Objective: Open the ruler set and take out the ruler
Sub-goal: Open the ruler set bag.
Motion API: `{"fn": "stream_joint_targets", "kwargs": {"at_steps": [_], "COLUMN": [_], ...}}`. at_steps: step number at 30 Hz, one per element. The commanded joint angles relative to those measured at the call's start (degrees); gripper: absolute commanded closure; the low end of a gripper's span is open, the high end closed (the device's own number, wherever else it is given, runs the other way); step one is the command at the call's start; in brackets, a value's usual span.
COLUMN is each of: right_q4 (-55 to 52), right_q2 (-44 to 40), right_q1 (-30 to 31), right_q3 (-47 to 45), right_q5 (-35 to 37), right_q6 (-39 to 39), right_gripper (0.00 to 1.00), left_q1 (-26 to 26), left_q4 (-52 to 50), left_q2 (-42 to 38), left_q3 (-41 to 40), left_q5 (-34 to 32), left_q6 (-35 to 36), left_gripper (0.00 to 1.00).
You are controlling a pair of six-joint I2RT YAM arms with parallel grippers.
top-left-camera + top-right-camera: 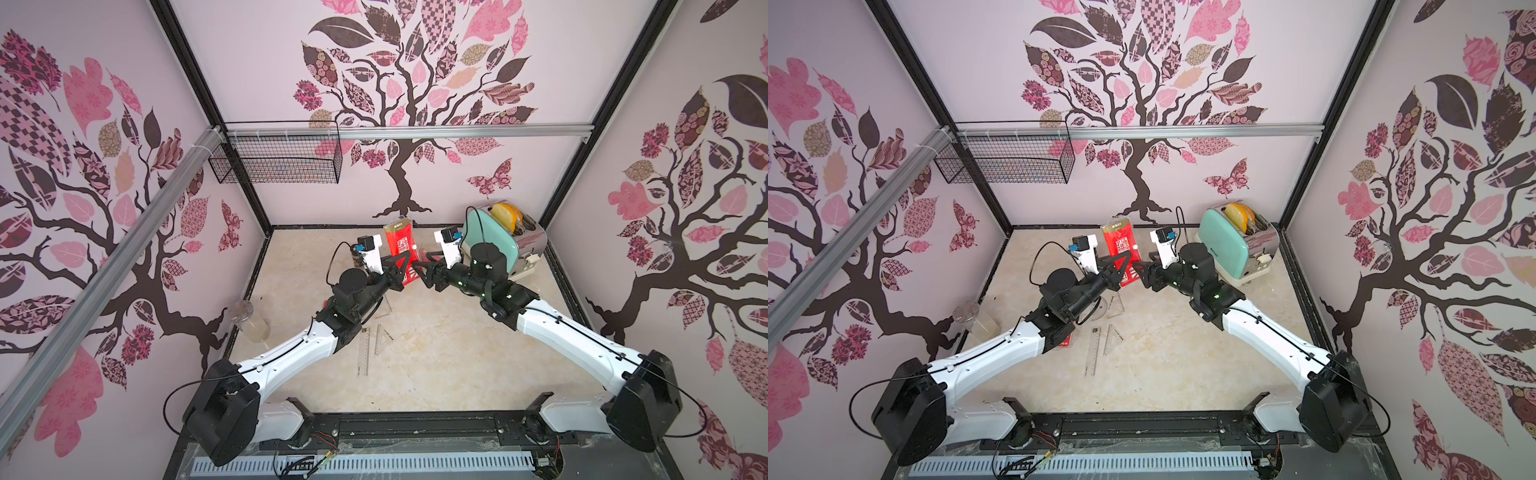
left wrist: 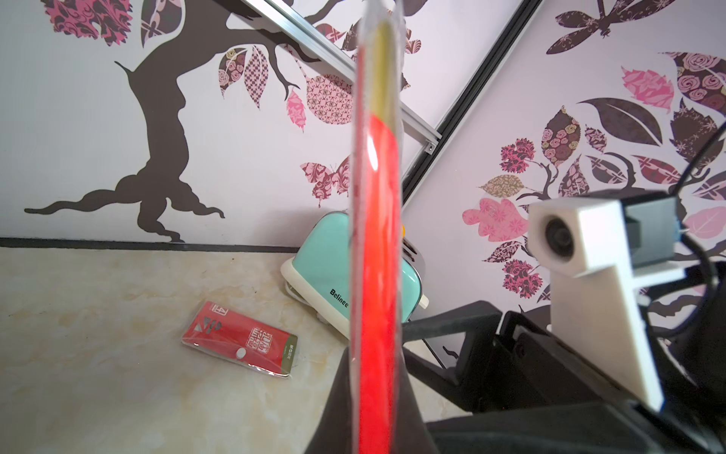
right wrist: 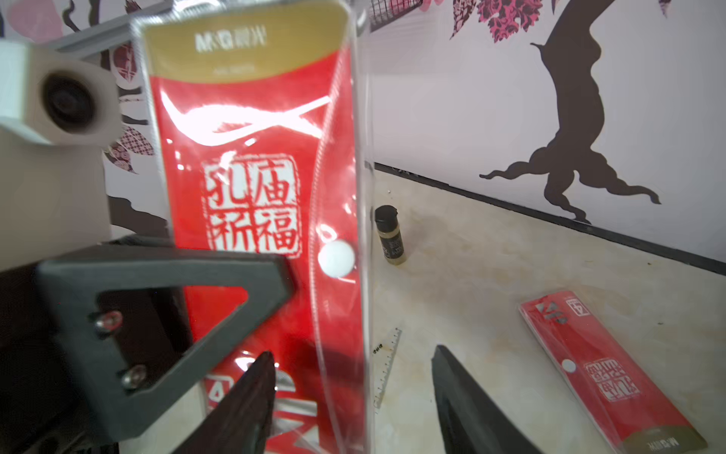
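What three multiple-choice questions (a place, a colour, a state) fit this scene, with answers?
1. Where is the toaster?
A. front edge
B. by the back wall, right arm's side
C. middle

2. Snap button colour on the held ruler set?
A. black
B. green
C. white

3. The hands?
A. left hand shut on the set, right hand open
B. both open
C. right hand holding the set, left hand open

Answers: B, it stands near the back wall; C, the button shows white; A, the left clamps the set, the right stands open.
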Motion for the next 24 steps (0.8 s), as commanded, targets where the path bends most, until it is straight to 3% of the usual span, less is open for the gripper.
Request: {"fn": "stream_joint_targets", "kwargs": {"at_steps": [1,16,24], "right_q4": [-0.21,4.5,5.2], "right_q2": [0.03,1.28,3.09], "right_q1": [0.17,1.14,1.97], "right_q3": [2.65,2.63,4.46], "right_q5": [4.93,15.64,15.16], "right_q6": [-1.9,-5.48,-7.96], "right_gripper": [0.36,0.51,0.7], "left_q1": [-0.3,-1.07,-1.25], "left_q4": [0.45,-0.4,-2.68], "left_q2": [0.62,3.17,4.02], "left_q3": [1.8,3.82,5.59], "left_q5": [-1.61,2.41,5.04], "left_q6": [-0.65,-2.27,-1.31], "left_gripper": [1.0,1.0,1.0]}}
